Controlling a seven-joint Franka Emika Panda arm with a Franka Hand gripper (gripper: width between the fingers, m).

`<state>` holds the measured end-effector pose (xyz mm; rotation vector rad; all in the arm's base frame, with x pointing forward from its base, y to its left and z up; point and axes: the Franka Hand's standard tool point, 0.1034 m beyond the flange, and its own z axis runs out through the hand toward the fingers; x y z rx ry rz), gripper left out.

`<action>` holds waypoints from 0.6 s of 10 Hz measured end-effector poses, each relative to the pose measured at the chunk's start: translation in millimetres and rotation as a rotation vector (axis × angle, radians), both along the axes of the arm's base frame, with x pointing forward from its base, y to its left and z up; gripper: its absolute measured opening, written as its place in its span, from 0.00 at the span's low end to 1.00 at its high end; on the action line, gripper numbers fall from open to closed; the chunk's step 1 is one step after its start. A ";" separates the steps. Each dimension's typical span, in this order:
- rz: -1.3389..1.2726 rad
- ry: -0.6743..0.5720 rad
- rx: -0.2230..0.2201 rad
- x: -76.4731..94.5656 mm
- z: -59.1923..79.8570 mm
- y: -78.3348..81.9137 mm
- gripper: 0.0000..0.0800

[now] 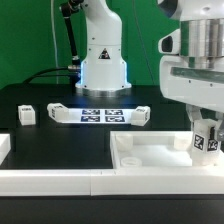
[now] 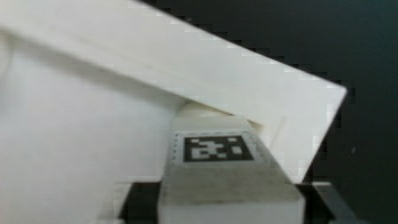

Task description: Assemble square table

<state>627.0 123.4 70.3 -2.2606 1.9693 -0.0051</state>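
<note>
The gripper (image 1: 207, 150) (image 2: 222, 205) stands at the exterior view's right, its jaws closed narrowly on a small white leg (image 1: 207, 141) (image 2: 217, 150). The leg's black-and-white tag faces the camera in both views. In the wrist view the leg fills the gap between the two dark fingers (image 2: 135, 205), and its tagged end points away from the wrist. The square table top (image 1: 135, 160) (image 2: 89, 120), a white tray with a raised rim, lies directly under the gripper. The held leg sits just inside one of its corners, with the rim running close past it on two sides. Whether the leg's lower end touches the tray floor cannot be told. Well away from the gripper, toward the exterior view's left, a loose white block (image 1: 25, 115) lies on the black table (image 1: 60, 150). The marker board (image 1: 100, 113) lies beyond the gripper and to the same side, in front of the arm's base (image 1: 102, 65), with a small white part (image 1: 140, 115) at its nearer end. A long white border rail (image 1: 50, 182) runs along the table's front edge, beside the table top.
</note>
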 end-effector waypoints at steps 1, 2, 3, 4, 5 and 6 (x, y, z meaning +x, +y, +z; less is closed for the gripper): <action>-0.120 0.010 0.040 0.6 0.4 1.5 0.37; -0.212 0.020 0.063 0.8 0.5 3.0 0.37; -0.241 0.025 0.067 0.6 0.3 3.8 0.37; -0.214 0.022 0.064 0.5 0.0 3.7 0.44; -0.118 0.013 0.049 0.0 -1.3 3.7 0.67; 0.021 0.000 0.028 -0.6 -3.8 3.7 0.67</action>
